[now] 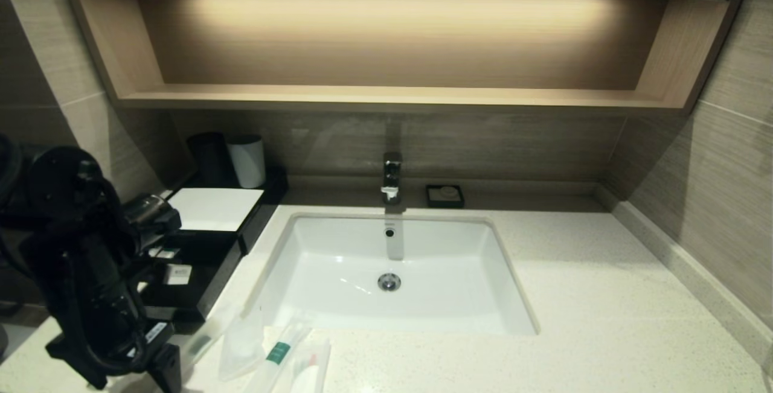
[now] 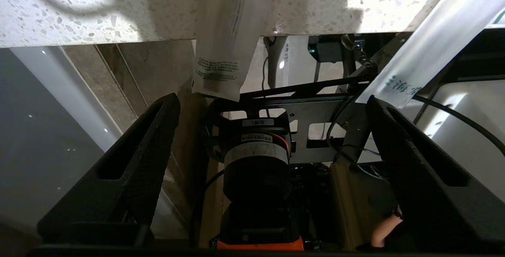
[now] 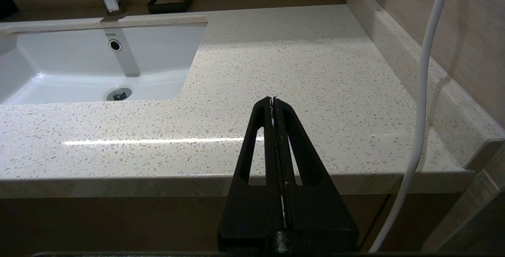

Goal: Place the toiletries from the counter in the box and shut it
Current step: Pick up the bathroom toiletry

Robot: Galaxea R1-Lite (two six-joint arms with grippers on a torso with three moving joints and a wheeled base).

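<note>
The black box's white top panel [image 1: 212,207] is at the back left of the speckled counter [image 1: 604,296]. Its front drawer [image 1: 193,287] is pulled out, with small white items inside. Three translucent packets lie at the counter's front edge: a flat pouch [image 1: 241,345], a slim one with a green band [image 1: 279,352] and a pouch with red print [image 1: 313,370]. My left gripper [image 1: 164,366] is low at the front edge just left of them, open and empty [image 2: 272,103]. Two packets [image 2: 221,51] [image 2: 430,47] overhang the edge beyond its fingertips. My right gripper [image 3: 273,101] is shut and empty.
A white inset sink [image 1: 290,272] with a tap [image 1: 391,177] fills the counter's middle. A black cup [image 1: 208,157] and a white cup [image 1: 247,160] stand behind the box. A small black soap dish [image 1: 445,195] sits at the back. A wooden shelf [image 1: 386,96] hangs above.
</note>
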